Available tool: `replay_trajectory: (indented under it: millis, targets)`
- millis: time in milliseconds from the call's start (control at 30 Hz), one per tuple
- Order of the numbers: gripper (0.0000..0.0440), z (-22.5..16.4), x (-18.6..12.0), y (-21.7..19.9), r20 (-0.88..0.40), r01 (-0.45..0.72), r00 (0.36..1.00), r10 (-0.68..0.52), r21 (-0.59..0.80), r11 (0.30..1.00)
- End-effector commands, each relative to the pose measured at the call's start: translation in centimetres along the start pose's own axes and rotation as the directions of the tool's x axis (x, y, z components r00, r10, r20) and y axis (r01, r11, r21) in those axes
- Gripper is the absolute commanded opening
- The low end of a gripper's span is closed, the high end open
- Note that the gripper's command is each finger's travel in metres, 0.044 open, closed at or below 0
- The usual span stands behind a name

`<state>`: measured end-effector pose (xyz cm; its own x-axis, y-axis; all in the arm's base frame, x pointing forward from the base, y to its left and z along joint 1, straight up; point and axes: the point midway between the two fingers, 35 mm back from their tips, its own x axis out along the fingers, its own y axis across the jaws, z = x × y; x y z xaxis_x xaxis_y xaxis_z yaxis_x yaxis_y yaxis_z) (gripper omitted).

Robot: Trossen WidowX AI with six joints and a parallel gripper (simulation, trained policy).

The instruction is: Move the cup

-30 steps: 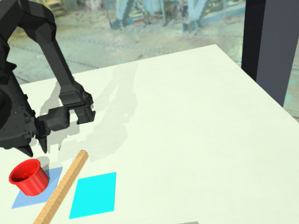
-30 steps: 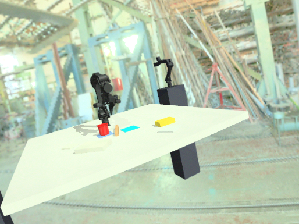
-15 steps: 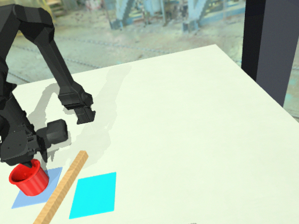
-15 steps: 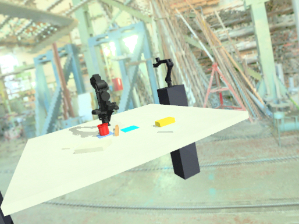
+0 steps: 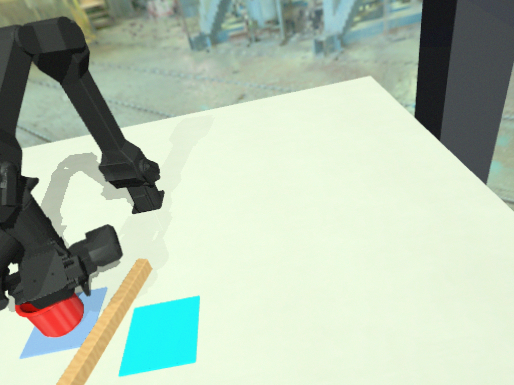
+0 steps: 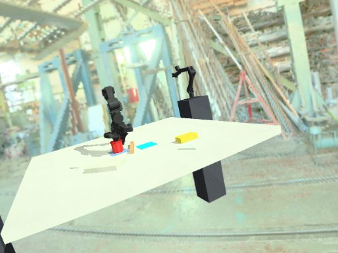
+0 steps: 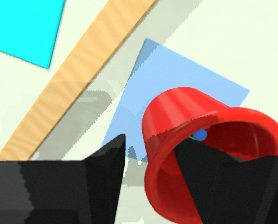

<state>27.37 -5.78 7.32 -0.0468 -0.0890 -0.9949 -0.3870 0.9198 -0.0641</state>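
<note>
At the lower left of the top view, the red cup (image 5: 56, 318) (image 6: 117, 146) (image 7: 182, 107) stands on the blue pad (image 5: 92, 325) (image 6: 122, 152) (image 7: 150, 72), with the hand (image 6: 120, 139) (image 7: 149, 139) right over it. The fingers are parted, moderately wide, and nothing is gripped. In the wrist view, one finger reaches over the cup's mouth at the lower right, while the other hangs outside the cup to its left, so the near wall seems to lie between them. Inside the cup a blue marble (image 7: 200, 135) shows, with a sliver of green beside it.

The step in hand looks to be the grasp, the carry not yet begun. The next move likely calls for lowering a little so the fingers straddle the wall, then closing gently; a knock on the rim could tip the marbles out.

Between the pads runs a wooden bar (image 5: 107, 320) (image 6: 131, 147) (image 7: 75, 80), which the cup must be lifted over, upright, to reach the cyan pad (image 5: 162, 335) (image 6: 146, 145) (image 7: 27, 30). To the right of that pad in the exterior view, a yellow block (image 6: 187, 137) lies on the bench (image 5: 325, 223) (image 6: 158, 166), probably clear of the route.
</note>
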Motion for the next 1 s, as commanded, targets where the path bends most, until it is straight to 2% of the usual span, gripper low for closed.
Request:
replay_trajectory:
  millis: [0,167,200,533,967]
  targets:
    - [0.0137,-0.2,1.4,0.1,-0.005,-0.015,1.000,0.015,-0.051,0.999]
    - [0.0012,-0.5,2.3,0.0,-0.013,-0.018,1.000,0.016,-0.127,0.992]
    - [0.0000,-0.6,2.5,0.0,-0.015,-0.019,1.000,0.017,-0.142,0.990]
    - [0.0000,-0.1,1.2,-0.5,0.007,-0.010,1.000,0.012,-0.256,0.967]
    - [0.0002,1.3,-2.1,-0.8,0.059,0.025,0.998,-0.006,-0.334,0.942]
